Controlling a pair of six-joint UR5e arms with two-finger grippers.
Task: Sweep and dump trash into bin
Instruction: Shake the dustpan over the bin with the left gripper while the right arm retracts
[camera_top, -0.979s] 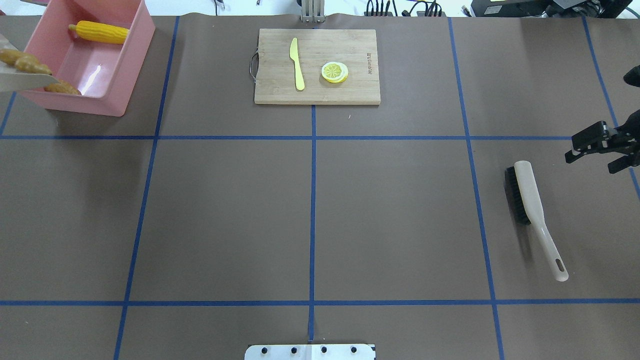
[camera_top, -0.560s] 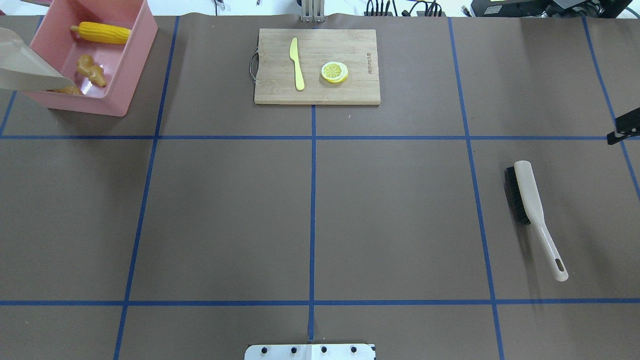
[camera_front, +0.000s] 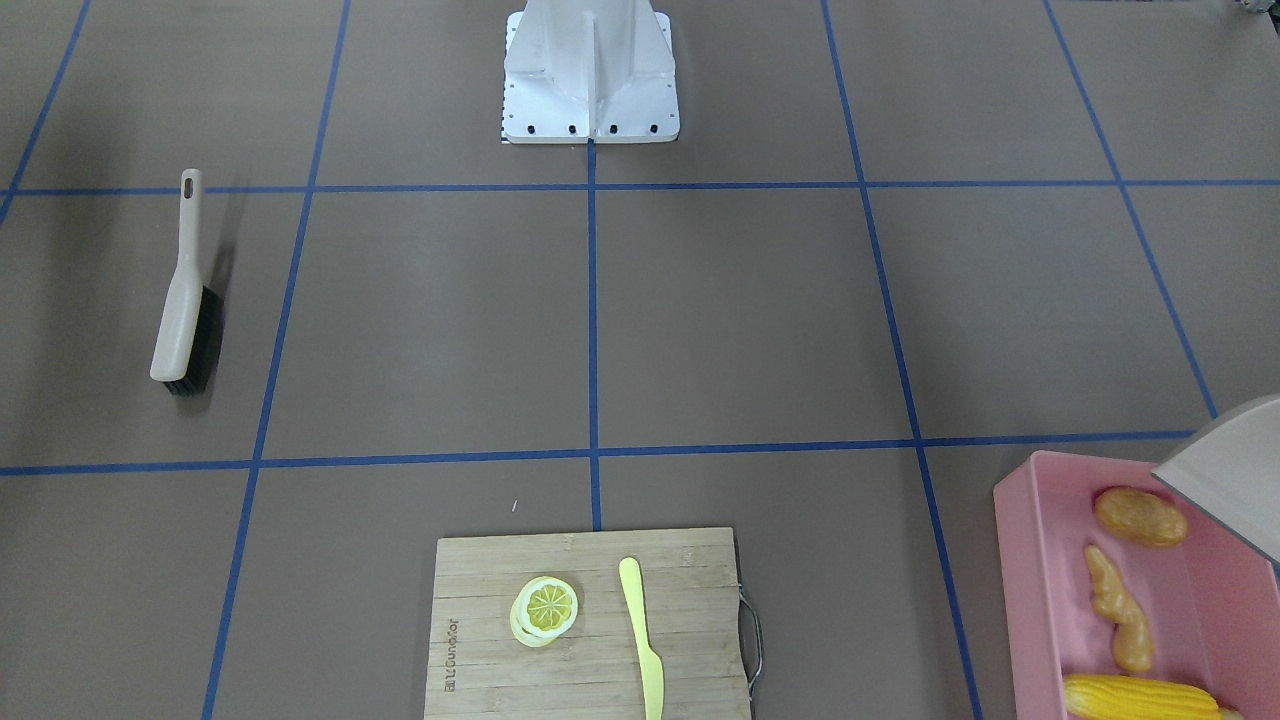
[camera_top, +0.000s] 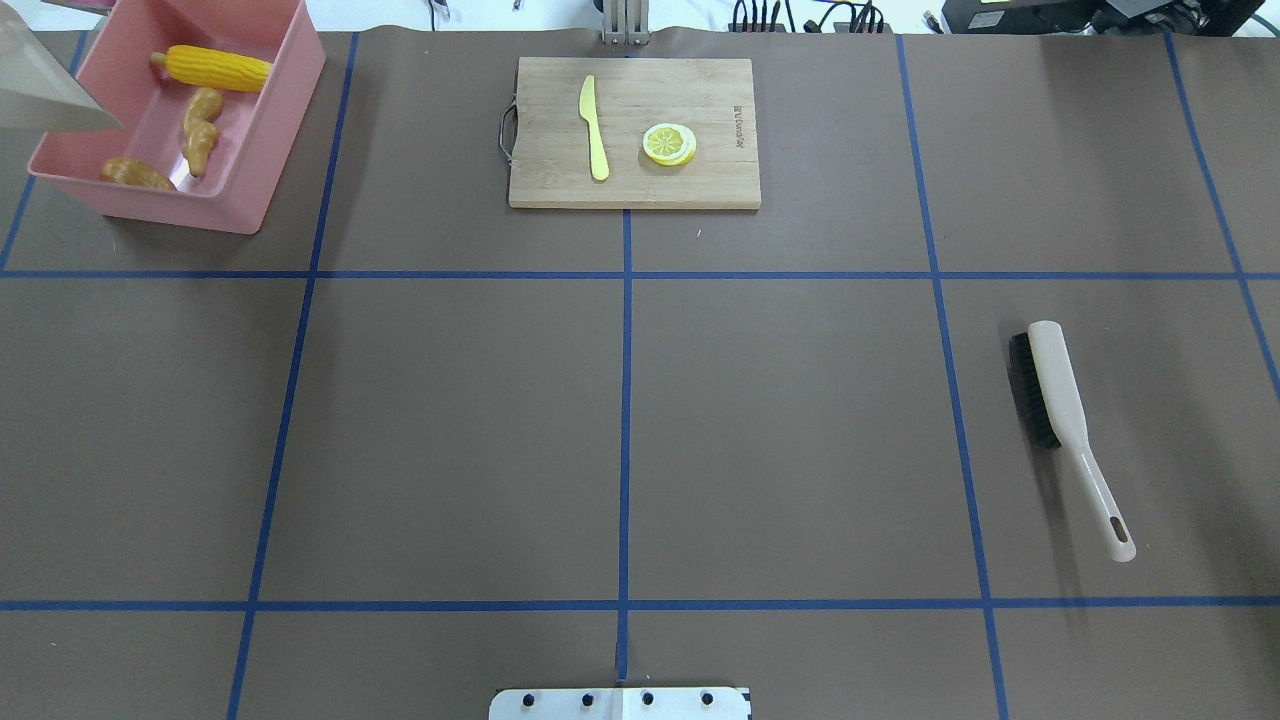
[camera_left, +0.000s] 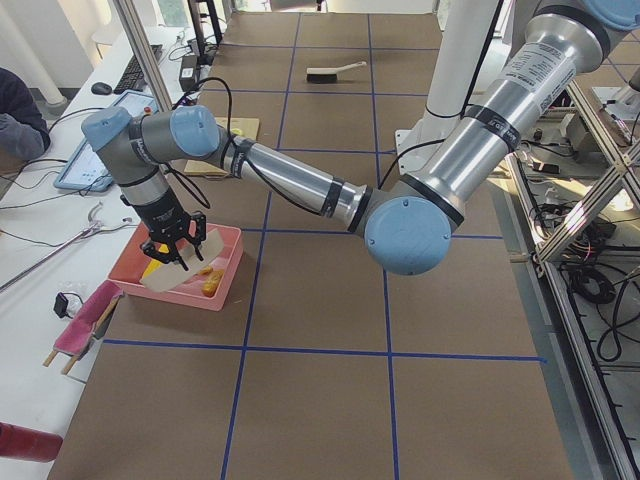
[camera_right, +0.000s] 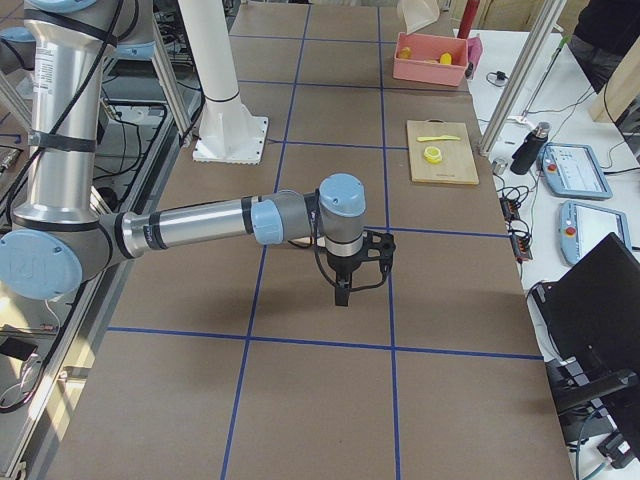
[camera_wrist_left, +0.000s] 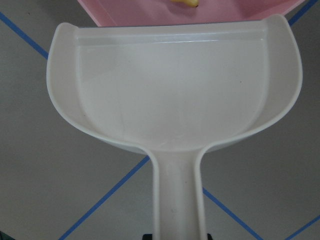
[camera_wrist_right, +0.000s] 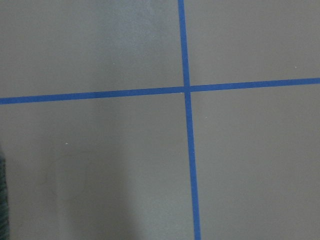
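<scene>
Backing beige plastic dustpan (camera_wrist_left: 175, 110) off large pink plastic bin (camera_top: 283, 125) at table's far-left corner, avoid snagging its rim (left gripper (camera_left: 173, 247) clamps handle (camera_wrist_left: 176, 200); right gripper (camera_right: 341, 293) open).

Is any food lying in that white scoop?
No, the scoop is bare inside; corn, ginger and potato lie in the bin.

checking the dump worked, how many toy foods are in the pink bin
3, all in the bin: corn cob farthest from the robot, ginger root in the middle, potato nearest. The dustpan overhangs one corner, so another might hide there.
</scene>
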